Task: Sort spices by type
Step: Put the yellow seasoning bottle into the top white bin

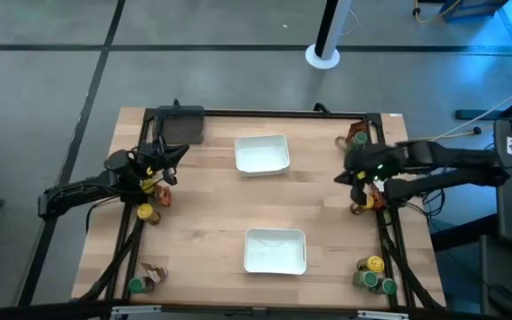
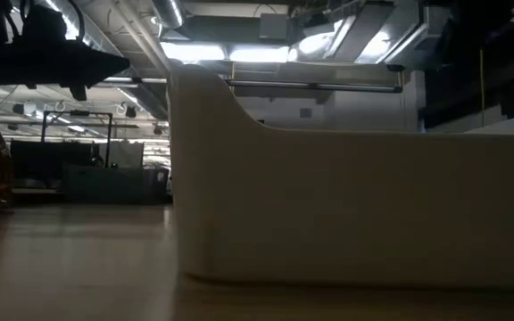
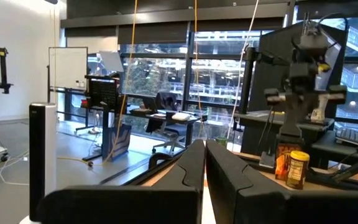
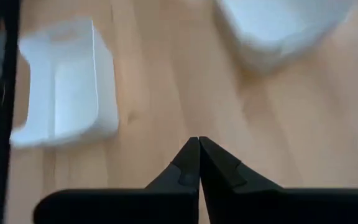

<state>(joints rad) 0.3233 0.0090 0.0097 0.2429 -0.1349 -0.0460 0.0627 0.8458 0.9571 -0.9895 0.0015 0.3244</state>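
From above, the wooden table [image 1: 203, 231] carries two white trays, one toward the far edge [image 1: 262, 154] and one toward the near edge [image 1: 275, 250]. The left tool [image 1: 169, 164] sits over the table's left side, near a yellow-lidded jar [image 1: 146, 212] and a brown-orange packet [image 1: 161, 196]. A green-lidded jar [image 1: 136, 285] and another packet [image 1: 155, 272] lie at the near left corner. The right tool [image 1: 352, 178] hangs over the right side, beside a packet [image 1: 367, 201] by the edge; mixed jars [image 1: 375, 275] cluster at the near right corner.

At table height, a white tray wall [image 2: 346, 205] fills most of the picture.

Past the left wrist, the fingers [image 3: 229, 180] are pressed together on nothing, with a yellow-lidded jar [image 3: 298, 169] well beyond them.

Past the right wrist, the fingers [image 4: 188, 165] are also closed and empty, above bare wood between the two trays [image 4: 67, 87] [image 4: 284, 28].
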